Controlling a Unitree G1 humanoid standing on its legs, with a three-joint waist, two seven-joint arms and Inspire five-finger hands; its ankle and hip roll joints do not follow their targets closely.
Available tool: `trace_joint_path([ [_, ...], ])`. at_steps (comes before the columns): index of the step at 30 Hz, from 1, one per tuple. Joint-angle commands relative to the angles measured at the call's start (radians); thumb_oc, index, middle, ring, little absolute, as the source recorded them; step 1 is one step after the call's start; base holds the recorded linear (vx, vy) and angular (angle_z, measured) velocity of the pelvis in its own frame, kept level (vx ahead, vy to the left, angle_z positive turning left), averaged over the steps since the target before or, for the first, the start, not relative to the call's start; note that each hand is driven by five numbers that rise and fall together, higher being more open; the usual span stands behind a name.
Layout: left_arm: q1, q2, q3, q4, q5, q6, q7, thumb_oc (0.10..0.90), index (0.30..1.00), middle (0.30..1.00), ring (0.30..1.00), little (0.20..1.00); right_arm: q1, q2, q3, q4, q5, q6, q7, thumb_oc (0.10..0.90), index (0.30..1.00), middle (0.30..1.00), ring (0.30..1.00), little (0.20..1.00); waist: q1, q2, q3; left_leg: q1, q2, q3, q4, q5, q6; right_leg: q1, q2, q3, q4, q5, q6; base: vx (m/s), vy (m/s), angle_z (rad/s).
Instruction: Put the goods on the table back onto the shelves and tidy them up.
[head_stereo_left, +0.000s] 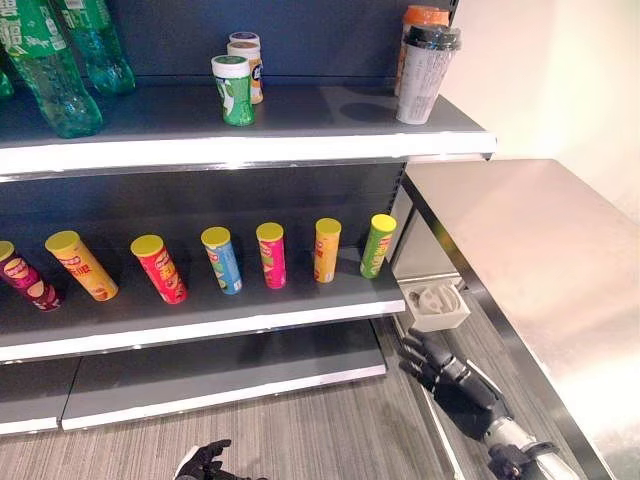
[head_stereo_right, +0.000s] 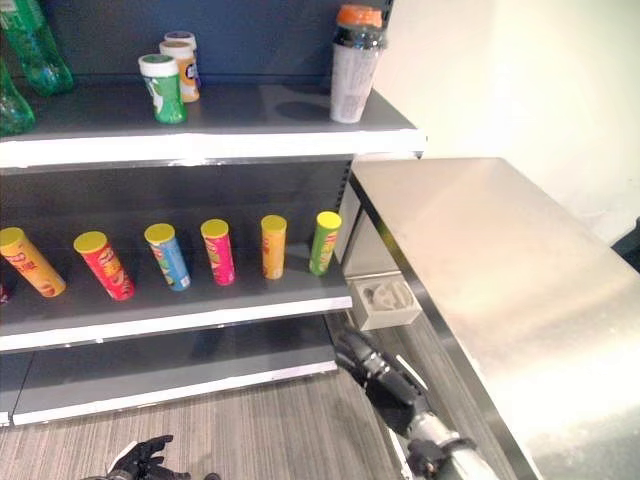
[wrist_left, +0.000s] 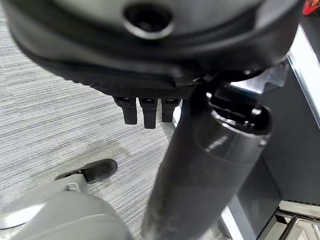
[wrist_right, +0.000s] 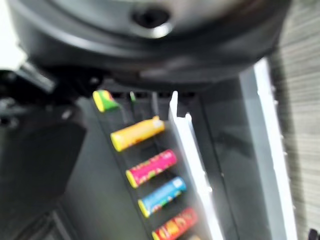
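The steel table (head_stereo_left: 540, 260) at the right carries no goods. On the middle shelf (head_stereo_left: 200, 318) stands a row of several chip cans, from a green can (head_stereo_left: 378, 245) through an orange can (head_stereo_left: 327, 250), a pink can (head_stereo_left: 271, 255) and a blue can (head_stereo_left: 222, 260) to a red can (head_stereo_left: 159, 268). My right hand (head_stereo_left: 455, 385) hangs low between shelf and table, open and holding nothing. Its wrist view looks along the same row of cans (wrist_right: 151, 168). My left hand (head_stereo_left: 205, 462) hangs low over the floor with relaxed fingers (wrist_left: 145, 112) and nothing in it.
The top shelf (head_stereo_left: 300, 135) holds green bottles (head_stereo_left: 50, 65), a small green can (head_stereo_left: 234, 90) with another can behind it, and two tall drink bottles (head_stereo_left: 425, 75). A white box (head_stereo_left: 437, 305) sits low between the shelf and the table. The bottom shelf (head_stereo_left: 220, 375) is bare.
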Motion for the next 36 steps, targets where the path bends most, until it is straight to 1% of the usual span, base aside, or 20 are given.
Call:
trace_joint_path([
  [1,-0.054,0.032,0.012,0.041,0.047,-0.046,-0.02,0.8,0.9,0.9,0.9,0.9,-0.119,-0.105,-0.013,0.053,-0.209,-0.063,0.025,0.8,0.9,0.9,0.9,0.9,0.036,0.024,-0.004,0.055,0.042,0.05,0.008,-0.111,-0.029,-0.031,-0.042,-0.083,0.009,0.022,0.039,-0.03,0.02,0.03],
  [2,-0.061,0.031,0.001,0.046,0.047,-0.045,-0.021,0.8,0.9,0.9,0.9,0.9,-0.132,-0.11,0.018,0.13,-0.305,-0.077,-0.003,0.8,0.9,0.9,0.9,0.9,0.035,0.023,-0.002,0.054,0.041,0.049,0.008,-0.11,-0.028,-0.032,-0.043,-0.082,0.01,0.023,0.039,0.0,0.0,0.0],
  [3,-0.061,0.032,-0.007,0.045,0.051,-0.046,-0.018,0.8,0.9,0.9,0.9,0.9,-0.124,-0.098,0.022,0.17,-0.373,-0.08,-0.017,0.8,0.9,0.9,0.9,0.9,0.036,0.022,-0.001,0.053,0.039,0.048,0.008,-0.11,-0.028,-0.031,-0.045,-0.085,0.01,0.023,0.04,0.0,0.0,0.0],
  [4,-0.069,0.032,-0.017,0.052,0.054,-0.044,-0.015,0.8,0.9,0.9,0.9,0.9,-0.145,-0.087,0.051,0.241,-0.442,-0.09,-0.058,0.8,0.9,0.9,0.9,0.9,0.037,0.02,0.001,0.054,0.037,0.046,0.008,-0.109,-0.026,-0.03,-0.045,-0.085,0.011,0.025,0.04,-0.03,0.013,0.06],
  [5,-0.074,0.033,-0.038,0.054,0.056,-0.04,0.0,0.8,0.9,0.9,0.9,0.9,-0.167,-0.034,0.082,0.378,-0.579,-0.103,-0.133,0.8,0.9,0.9,0.9,0.9,0.043,0.019,0.005,0.051,0.035,0.042,0.008,-0.109,-0.022,-0.028,-0.048,-0.09,0.011,0.025,0.041,-0.02,0.01,0.07],
  [6,-0.074,0.034,-0.038,0.054,0.056,-0.04,0.0,0.8,0.9,0.9,0.9,0.9,-0.169,-0.032,0.084,0.381,-0.58,-0.105,-0.134,0.8,0.9,0.9,0.9,0.9,0.042,0.018,0.005,0.051,0.035,0.041,0.008,-0.108,-0.022,-0.028,-0.048,-0.09,0.01,0.025,0.041,-0.01,0.0,0.05],
  [7,-0.08,0.034,-0.043,0.056,0.055,-0.038,0.007,0.8,0.9,0.9,0.9,0.9,-0.185,-0.008,0.099,0.446,-0.632,-0.109,-0.171,0.8,0.9,0.9,0.9,0.9,0.045,0.016,0.006,0.05,0.033,0.038,0.008,-0.109,-0.02,-0.026,-0.049,-0.091,0.01,0.025,0.041,0.0,0.0,0.0],
  [8,-0.083,0.034,-0.05,0.055,0.051,-0.036,0.014,0.8,0.9,0.9,0.9,0.9,-0.202,0.018,0.112,0.51,-0.677,-0.107,-0.204,0.8,0.9,0.9,0.9,0.9,0.048,0.016,0.006,0.05,0.032,0.035,0.008,-0.109,-0.018,-0.026,-0.05,-0.091,0.01,0.025,0.041,0.0,0.0,0.0],
  [9,-0.082,0.039,-0.052,0.052,0.049,-0.032,0.027,0.8,0.9,0.9,0.9,0.9,-0.208,0.072,0.106,0.591,-0.707,-0.093,-0.242,0.8,0.9,0.9,0.9,0.9,0.053,0.014,0.005,0.05,0.029,0.032,0.008,-0.111,-0.015,-0.024,-0.051,-0.093,0.01,0.025,0.042,0.0,0.0,0.0],
  [10,-0.082,0.039,-0.052,0.052,0.049,-0.032,0.027,0.8,0.9,0.9,0.9,0.9,-0.209,0.074,0.106,0.593,-0.708,-0.095,-0.243,0.8,0.9,0.9,0.9,0.9,0.053,0.013,0.006,0.05,0.029,0.032,0.008,-0.111,-0.015,-0.024,-0.052,-0.093,0.01,0.025,0.042,0.0,0.0,0.0],
  [11,-0.086,0.038,-0.054,0.055,0.045,-0.031,0.04,0.8,0.9,0.9,0.9,0.9,-0.23,0.119,0.11,0.668,-0.731,-0.093,-0.28,0.8,0.9,0.9,0.9,0.9,0.056,0.013,0.007,0.051,0.026,0.031,0.008,-0.112,-0.012,-0.023,-0.052,-0.092,0.01,0.026,0.042,0.0,0.0,0.0],
  [13,-0.092,0.037,-0.053,0.064,0.038,-0.029,0.048,0.8,0.9,0.9,0.9,0.9,-0.251,0.143,0.112,0.731,-0.756,-0.094,-0.315,0.8,0.9,0.9,0.9,0.9,0.06,0.011,0.007,0.054,0.023,0.03,0.008,-0.114,-0.009,-0.021,-0.053,-0.091,0.01,0.026,0.042,0.0,0.0,0.0],
  [14,-0.093,0.038,-0.052,0.064,0.038,-0.029,0.048,0.8,0.9,0.9,0.9,0.9,-0.253,0.144,0.112,0.734,-0.757,-0.095,-0.316,0.8,0.9,0.9,0.9,0.9,0.06,0.01,0.008,0.054,0.023,0.03,0.008,-0.114,-0.009,-0.02,-0.053,-0.091,0.01,0.026,0.042,0.0,0.0,0.0],
  [15,-0.093,0.039,-0.047,0.058,0.031,-0.031,0.058,0.8,0.9,0.9,0.9,0.9,-0.258,0.166,0.109,0.754,-0.768,-0.087,-0.332,0.8,0.9,0.9,0.9,0.9,0.063,0.01,0.01,0.056,0.021,0.028,0.008,-0.115,-0.006,-0.019,-0.054,-0.09,0.011,0.025,0.042,0.0,0.0,0.0],
  [18,-0.099,0.038,-0.044,0.07,0.025,-0.029,0.065,0.8,0.9,0.9,0.9,0.9,-0.265,0.179,0.106,0.79,-0.773,-0.085,-0.348,0.8,0.9,0.9,0.9,0.9,0.063,0.008,0.012,0.059,0.019,0.026,0.008,-0.116,-0.005,-0.016,-0.055,-0.089,0.011,0.025,0.041,0.0,0.0,0.0],
  [22,-0.11,0.035,-0.043,0.098,0.032,-0.032,0.077,0.8,0.9,0.9,0.9,0.9,-0.286,0.199,0.118,0.881,-0.808,-0.08,-0.378,0.8,0.9,0.9,0.9,0.9,0.068,0.008,0.014,0.065,0.017,0.025,0.008,-0.12,-0.003,-0.008,-0.054,-0.092,0.009,0.023,0.041,0.0,0.0,0.0],
  [26,-0.117,0.025,-0.046,0.135,0.032,-0.032,0.082,0.8,0.9,0.9,0.9,0.9,-0.304,0.23,0.097,0.998,-0.801,-0.073,-0.412,0.8,0.9,0.9,0.9,0.9,0.067,0.01,0.018,0.073,0.017,0.024,0.008,-0.123,-0.002,-0.002,-0.053,-0.092,0.009,0.023,0.041,0.01,-0.001,0.01],
  [31,-0.133,0.003,-0.048,0.175,0.014,-0.03,0.086,0.8,0.9,0.9,0.9,0.9,-0.324,0.254,0.093,1.066,-0.769,-0.071,-0.423,0.8,0.9,0.9,0.9,0.9,0.062,0.01,0.025,0.086,0.018,0.028,0.008,-0.125,-0.003,0.008,-0.052,-0.091,0.008,0.02,0.039,0.01,0.002,0.02],
  [36,-0.153,0.007,-0.058,0.188,0.006,-0.027,0.083,0.8,0.9,0.9,0.9,0.9,-0.356,0.264,0.095,1.134,-0.765,-0.064,-0.429,0.8,0.9,0.9,0.9,0.9,0.063,0.004,0.026,0.075,0.02,0.032,0.008,-0.12,-0.006,-0.006,-0.049,-0.085,0.007,0.022,0.037,0.0,0.0,0.0],
])
